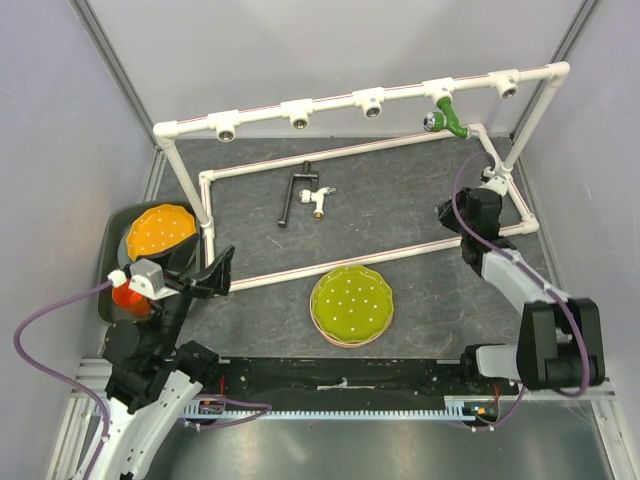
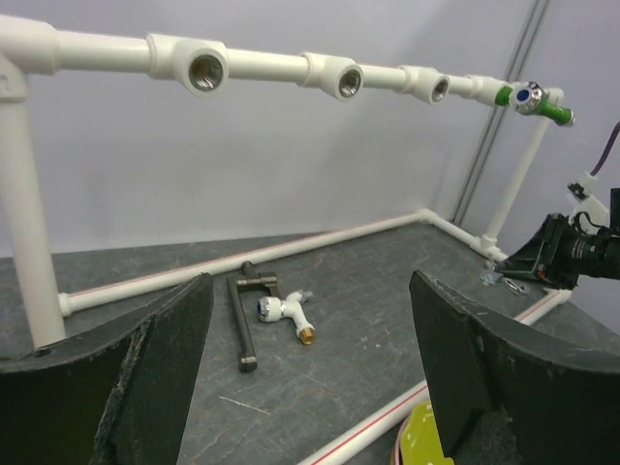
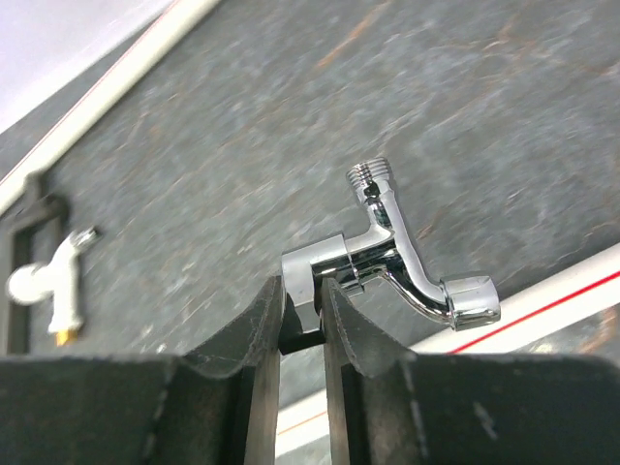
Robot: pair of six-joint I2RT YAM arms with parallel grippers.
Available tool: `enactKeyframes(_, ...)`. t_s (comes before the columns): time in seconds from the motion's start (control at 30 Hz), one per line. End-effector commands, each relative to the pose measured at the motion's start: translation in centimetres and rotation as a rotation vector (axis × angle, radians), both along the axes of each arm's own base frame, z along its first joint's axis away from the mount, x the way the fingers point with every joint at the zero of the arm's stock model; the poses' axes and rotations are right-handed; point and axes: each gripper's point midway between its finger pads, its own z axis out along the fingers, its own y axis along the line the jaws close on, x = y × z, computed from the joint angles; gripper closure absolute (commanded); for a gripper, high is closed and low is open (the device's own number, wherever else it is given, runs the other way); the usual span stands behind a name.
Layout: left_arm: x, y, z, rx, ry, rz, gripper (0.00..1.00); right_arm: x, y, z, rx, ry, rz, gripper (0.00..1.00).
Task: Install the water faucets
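Left gripper (image 1: 222,272) gapes empty; white faucet (image 1: 320,197) lies on the mat (image 1: 400,220) beside the black bar (image 1: 292,195). Left wrist: it lies well ahead of the spread fingers (image 2: 155,368). Right wrist: right gripper (image 3: 301,302) pinches the silver faucet (image 3: 399,242) over the mat.

No legible text or labels anywhere.

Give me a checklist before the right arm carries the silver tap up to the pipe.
1. Silver tap clamped in right pincer: ok.
2. Its threaded end sticking out free: ok.
3. Empty socket on the top pipe: ok, several free.
4. Thread lined up with a socket: cannot tell.
5. Left pincer open, far from that path: ok.
6. White tap lying free on the mat: ok.
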Motion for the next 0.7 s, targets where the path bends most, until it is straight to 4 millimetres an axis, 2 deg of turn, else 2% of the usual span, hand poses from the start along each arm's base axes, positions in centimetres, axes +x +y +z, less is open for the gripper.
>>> enactKeyframes(0.0, 1.1, -2.8, -0.2, -0.006, 0.097, -0.116, 0.11, -2.1, 3.7, 3.5, 0.021, -0.134, 0.149, 1.00)
enactKeyframes(0.1, 2.4, -5.3, -1.7, 0.001, 0.248, -0.205, 0.09, -4.2, 5.9, 4.4, 0.050, -0.172, 0.242, 1.00)
enactKeyframes(0.13, 2.5, -5.8, -1.5, -0.015, 0.278, -0.230, 0.07, -5.1, 6.7, 4.8, 0.069, -0.187, 0.289, 1.00)
enactKeyframes(0.17, 3.5, -6.7, -3.0, -0.014, 0.369, -0.240, 0.06, -5.5, 7.4, 5.1, 0.078, -0.200, 0.320, 1.00)
enactKeyframes(0.23, 3.9, -8.2, -3.4, -0.063, 0.450, -0.301, 0.03, -6.6, 8.4, 6.2, 0.094, -0.246, 0.373, 1.00)
enactKeyframes(0.27, 4.5, -9.0, -4.3, -0.105, 0.526, -0.319, 0.02, -7.2, 9.5, 6.7, 0.108, -0.262, 0.421, 1.00)
enactKeyframes(0.33, 5.1, -10.1, -4.5, -0.150, 0.577, -0.352, 0.00, -8.3, 10.7, 8.1, 0.119, -0.317, 0.486, 1.00)
enactKeyframes(0.37, 5.8, -11.0, -5.4, -0.177, 0.636, -0.368, 0.00, -9.0, 11.5, 8.5, 0.132, -0.334, 0.537, 1.00)
enactKeyframes(0.47, 6.4, -13.1, -5.0, -0.234, 0.674, -0.458, 0.00, -10.8, 13.4, 10.0, 0.151, -0.402, 0.656, 1.00)
enactKeyframes(0.5, 7.0, -13.9, -5.7, -0.242, 0.708, -0.475, 0.00, -11.2, 13.8, 10.3, 0.153, -0.420, 0.684, 1.00)
enactKeyframes(0.57, 7.4, -15.1, -5.4, -0.268, 0.729, -0.521, 0.00, -12.5, 14.9, 11.3, 0.145, -0.471, 0.757, 1.00)
enactKeyframes(0.6, 7.9, -15.7, -6.2, -0.265, 0.760, -0.523, 0.00, -13.3, 15.5, 11.9, 0.142, -0.497, 0.808, 1.00)
enactKeyframes(0.67, 8.3, -16.7, -5.9, -0.270, 0.758, -0.532, 0.00, -14.2, 16.2, 12.2, 0.125, -0.522, 0.864, 1.00)
